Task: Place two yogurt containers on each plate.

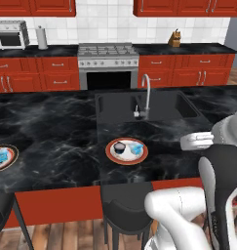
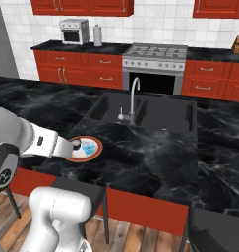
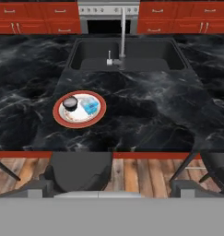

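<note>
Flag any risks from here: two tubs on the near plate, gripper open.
1. The near plate sits close to the counter's front edge; a low arm sweep could nudge it off.
2. The dark yogurt tub and blue tub stand loose and close together, so brushing one may topple both.

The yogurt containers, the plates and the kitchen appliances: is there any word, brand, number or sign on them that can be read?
None is readable.
Light blue yogurt container and round dark grey-black yogurt container on the red-orange-rimmed plate: no legible label.
Second red-orange-rimmed plate: its tubs are too small to tell.
Silver toaster oven and grey stove: no marks readable.
</note>
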